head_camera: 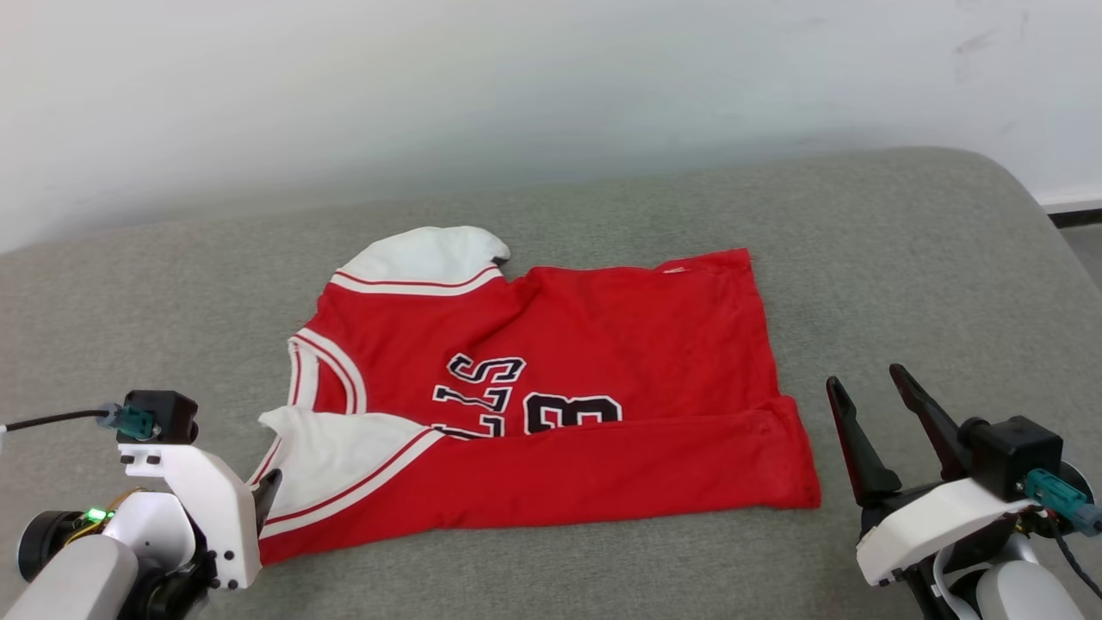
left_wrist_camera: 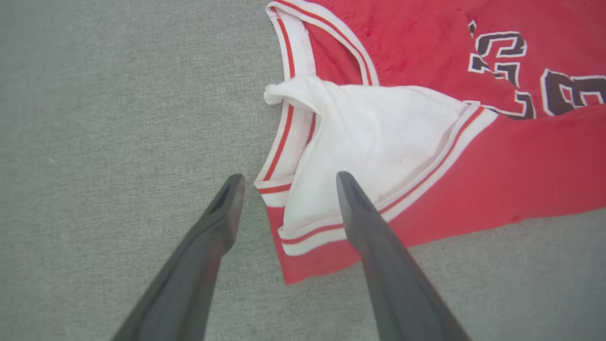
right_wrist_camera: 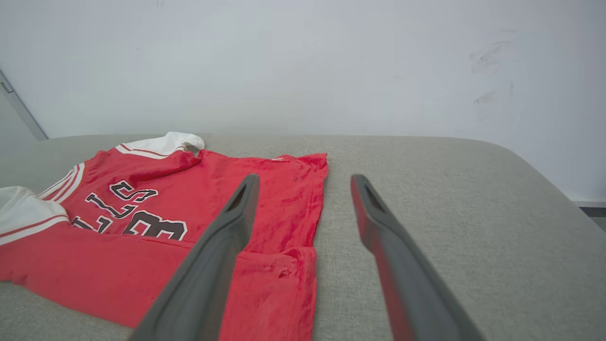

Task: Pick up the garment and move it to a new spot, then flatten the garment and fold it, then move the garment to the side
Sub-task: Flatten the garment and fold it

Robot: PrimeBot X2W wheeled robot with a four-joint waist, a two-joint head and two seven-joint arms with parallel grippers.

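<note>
The grey fabric-covered bench runs back to a white wall, its far right corner rounded. On it lies the garment, its near edge folded up over the lettering.

Red jersey garment, white red-striped sleeves, near edge folded over black lettering, flat on grey cushion.

grey fabric cushion, rounded at the far right corner, set against a white wall. faint dark scuffs high on the wall's right side. dark strip at the wall's foot.
</note>
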